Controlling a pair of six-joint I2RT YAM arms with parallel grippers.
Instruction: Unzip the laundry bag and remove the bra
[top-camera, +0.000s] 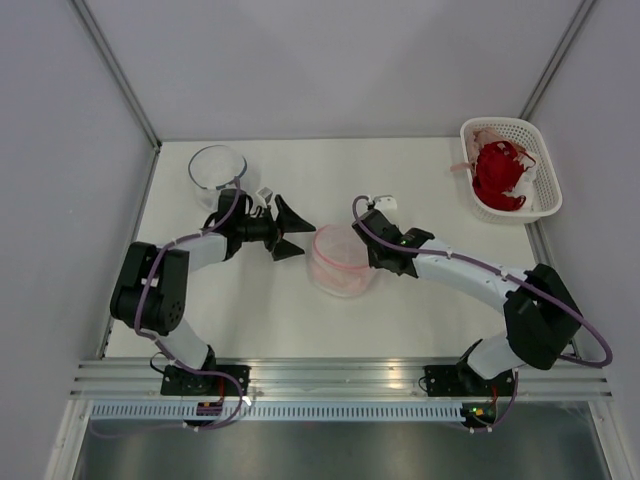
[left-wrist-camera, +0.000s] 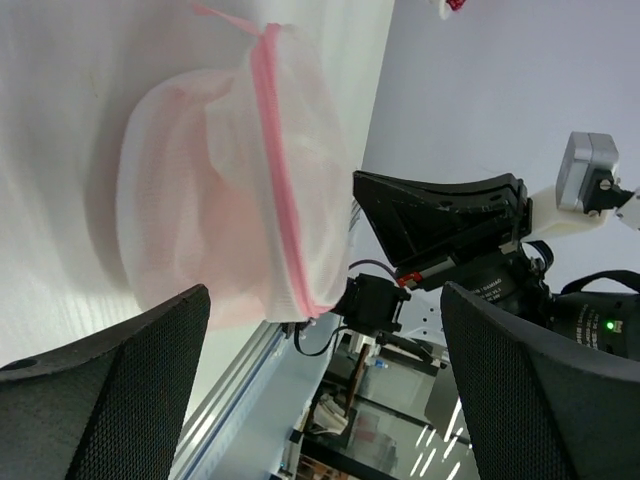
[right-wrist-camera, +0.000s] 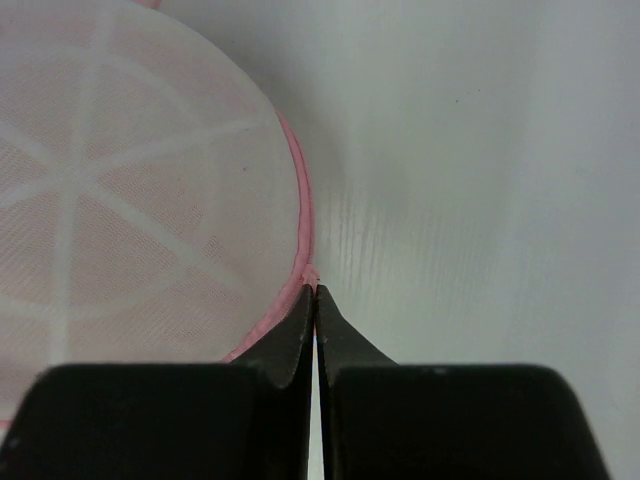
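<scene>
Midway across the surface (top-camera: 250, 320) lies the laundry bag (top-camera: 340, 260), still zipped, bra (left-wrist-camera: 190, 230) inside. My right hand (right-wrist-camera: 316, 300) is pinched closed at its 3 o'clock rim, left hand (top-camera: 298, 232) spread wide at 9. Unzipping: next I'd drag along the zipper (left-wrist-camera: 280, 200)

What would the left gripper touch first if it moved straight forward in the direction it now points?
Most likely the round white mesh laundry bag with the pink zipper rim. The open left gripper points at its side, and nothing stands between them. Depth is unclear in the wrist view, so this is a judgement.
</scene>
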